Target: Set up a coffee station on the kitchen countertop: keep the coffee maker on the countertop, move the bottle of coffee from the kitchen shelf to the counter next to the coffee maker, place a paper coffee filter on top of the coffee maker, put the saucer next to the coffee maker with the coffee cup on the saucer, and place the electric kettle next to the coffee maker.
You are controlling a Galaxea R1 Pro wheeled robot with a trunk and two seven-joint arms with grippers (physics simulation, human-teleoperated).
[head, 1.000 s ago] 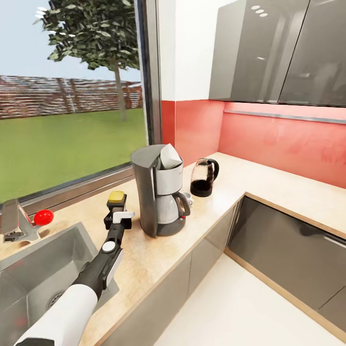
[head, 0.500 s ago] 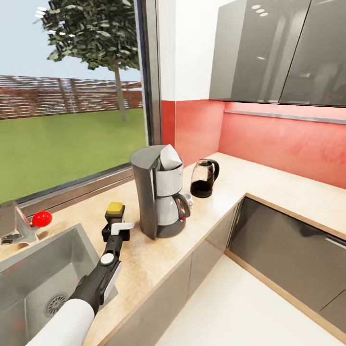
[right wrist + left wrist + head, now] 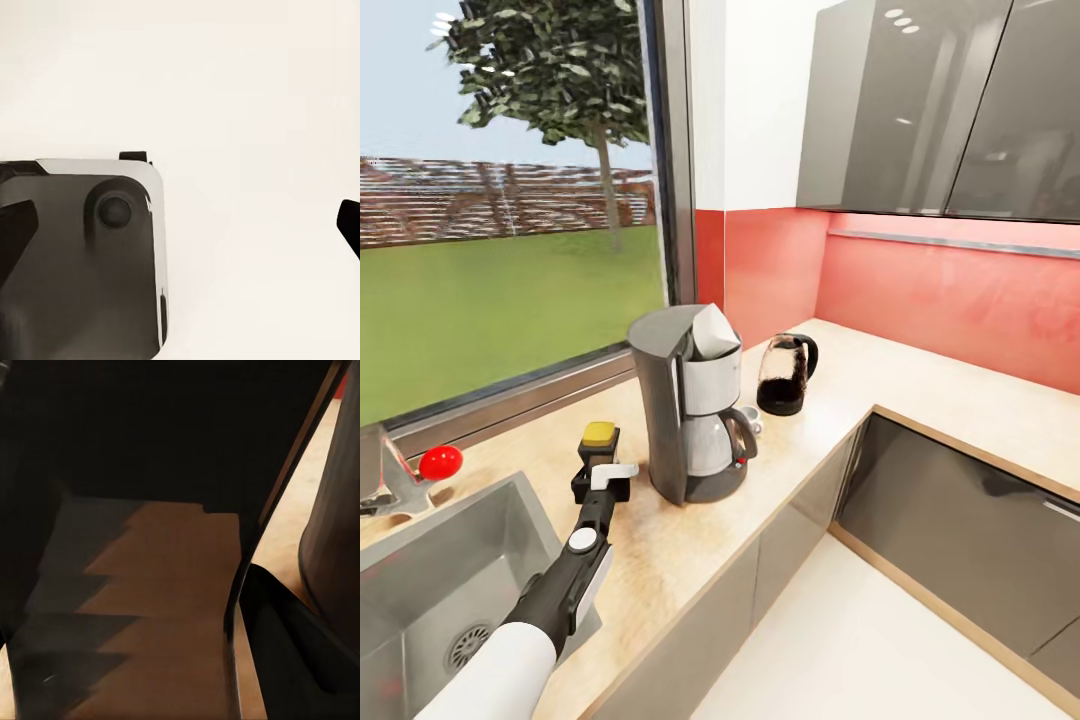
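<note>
The grey coffee maker (image 3: pixel 695 415) stands on the beige countertop (image 3: pixel 660 535), and a white paper filter (image 3: pixel 713 330) pokes out of its top. Just left of it is the dark bottle of coffee (image 3: pixel 600 440) with a yellow lid, low over the counter. My left gripper (image 3: pixel 601 478) is shut around its body; in the left wrist view the brown bottle (image 3: pixel 165 607) sits between the dark fingers. A white cup (image 3: pixel 752 420) peeks out behind the coffee maker, its saucer mostly hidden. The glass electric kettle (image 3: pixel 785 375) stands further back. My right gripper (image 3: pixel 180 229) hangs open over the pale floor.
A steel sink (image 3: pixel 430 600) lies at the left, with a faucet and its red knob (image 3: pixel 440 462) behind it. A large window runs along the counter's back. Grey upper cabinets (image 3: pixel 940 110) hang over the corner, and lower cabinets (image 3: pixel 960 530) line the right side.
My left gripper and the bottle came down toward the counter about a second ago and have since stayed put. The head view has shifted slightly.
</note>
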